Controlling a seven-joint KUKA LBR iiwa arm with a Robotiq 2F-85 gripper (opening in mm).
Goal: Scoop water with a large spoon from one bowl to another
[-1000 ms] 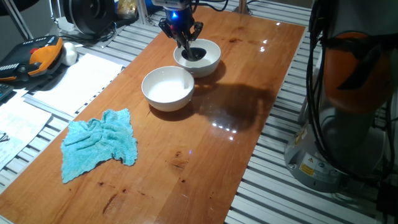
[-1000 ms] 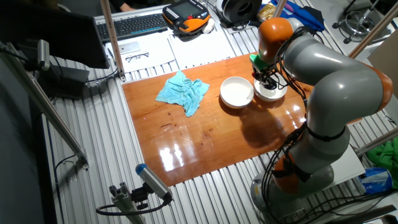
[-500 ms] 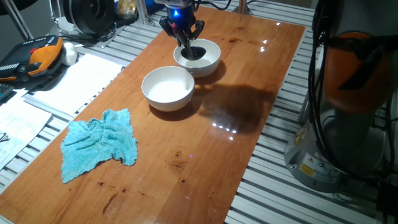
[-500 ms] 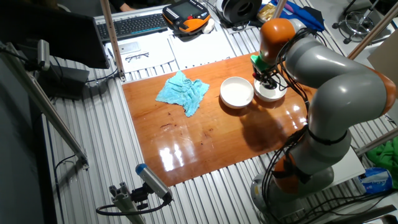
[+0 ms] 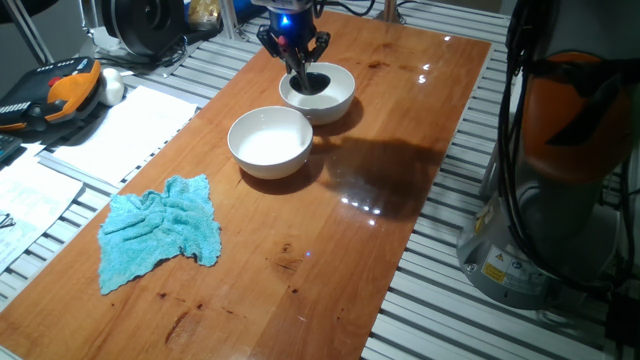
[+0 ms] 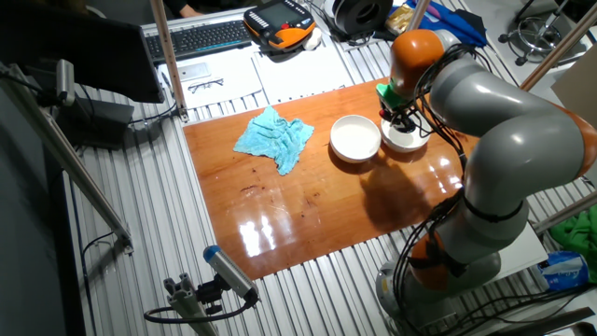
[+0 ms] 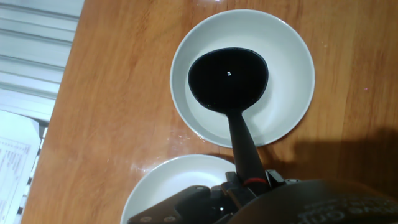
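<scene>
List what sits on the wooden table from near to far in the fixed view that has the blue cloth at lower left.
Cloth → near bowl → far bowl with the spoon in it, held by the gripper.

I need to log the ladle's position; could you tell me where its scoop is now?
In the hand view, the large spoon hangs from the tool with its scoop over the far bowl, beyond the near bowl.

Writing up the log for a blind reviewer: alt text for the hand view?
A black ladle held by the gripper hangs with its scoop over a white bowl on a wooden table. A second white bowl shows partly at the bottom edge.
</scene>
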